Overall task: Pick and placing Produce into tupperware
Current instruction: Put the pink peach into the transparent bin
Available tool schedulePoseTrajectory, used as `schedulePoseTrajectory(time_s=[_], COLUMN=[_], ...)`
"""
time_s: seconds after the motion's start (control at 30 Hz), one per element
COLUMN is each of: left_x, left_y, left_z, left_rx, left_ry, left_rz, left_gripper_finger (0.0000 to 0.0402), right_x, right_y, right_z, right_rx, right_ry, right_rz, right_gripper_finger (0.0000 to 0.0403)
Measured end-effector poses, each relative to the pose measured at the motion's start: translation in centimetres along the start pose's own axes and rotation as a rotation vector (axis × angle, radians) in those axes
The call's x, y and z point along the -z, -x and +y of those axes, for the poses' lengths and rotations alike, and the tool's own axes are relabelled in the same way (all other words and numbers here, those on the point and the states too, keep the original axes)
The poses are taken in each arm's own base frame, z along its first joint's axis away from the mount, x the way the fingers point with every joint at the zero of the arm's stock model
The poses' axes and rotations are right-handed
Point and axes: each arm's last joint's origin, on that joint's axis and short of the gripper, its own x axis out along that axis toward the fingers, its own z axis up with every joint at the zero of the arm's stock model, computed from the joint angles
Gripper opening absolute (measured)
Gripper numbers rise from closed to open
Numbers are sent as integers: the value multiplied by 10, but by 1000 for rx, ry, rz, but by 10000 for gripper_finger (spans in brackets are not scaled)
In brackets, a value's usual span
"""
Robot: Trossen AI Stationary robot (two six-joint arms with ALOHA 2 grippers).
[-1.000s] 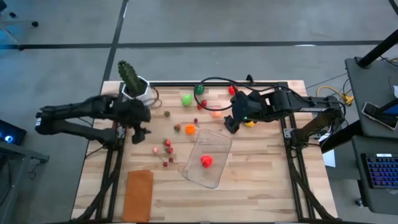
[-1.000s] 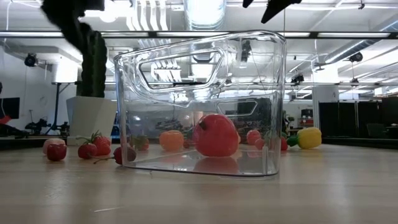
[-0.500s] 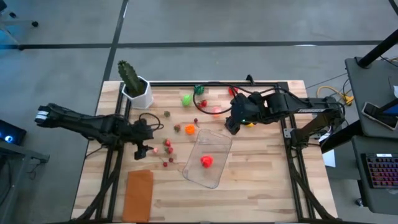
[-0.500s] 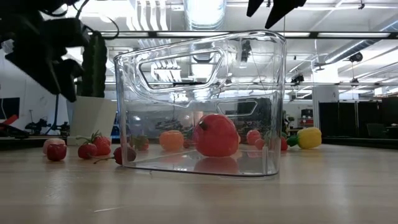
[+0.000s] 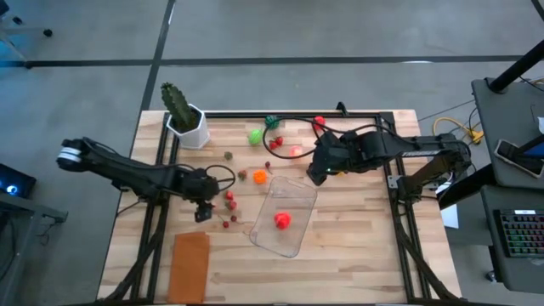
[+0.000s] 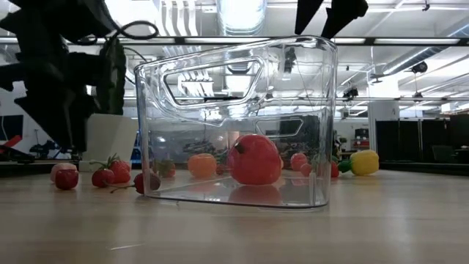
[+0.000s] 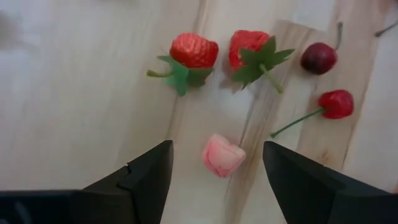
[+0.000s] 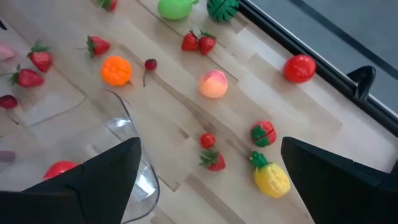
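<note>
Pale wood planks of the table (image 5: 357, 255) are showing fine grain with a soft sheen. Just beyond the left gripper (image 7: 214, 168), whose matt black plastic fingers (image 7: 146, 177) are partly open, a pink piece (image 7: 222, 155) is looking waxy and smooth, and two strawberries (image 7: 194, 51) are glinting, dimpled plastic. Below the right gripper (image 8: 208, 186), the clear tupperware (image 6: 242, 125) is gleaming glossy, throwing back ceiling lights.
</note>
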Motion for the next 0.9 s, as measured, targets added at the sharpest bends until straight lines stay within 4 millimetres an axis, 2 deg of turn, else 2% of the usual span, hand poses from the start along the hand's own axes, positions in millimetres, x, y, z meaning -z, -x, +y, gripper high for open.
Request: schedulePoseTrajectory(time_s=[0.33,0.6,0.73,0.9], left_x=[1,-3,-2,-2], left_y=[-21,-34,-39,-42], left_z=[-6,-12,-12,-13], left_rx=[-14,-7,-21,-29], left_ry=[-12,-23,-27,-28], left_rz=[119,113,144,158], left_gripper_finger=[234,231,200,136], right_x=[2,3,3,3], right_y=[-2,-4,-4,-4], right_z=[0,0,0,0], right_rx=[7,12,12,12], right_ry=[6,10,11,13], right_rz=[6,11,11,11], right_gripper_finger=[380,380,380,379])
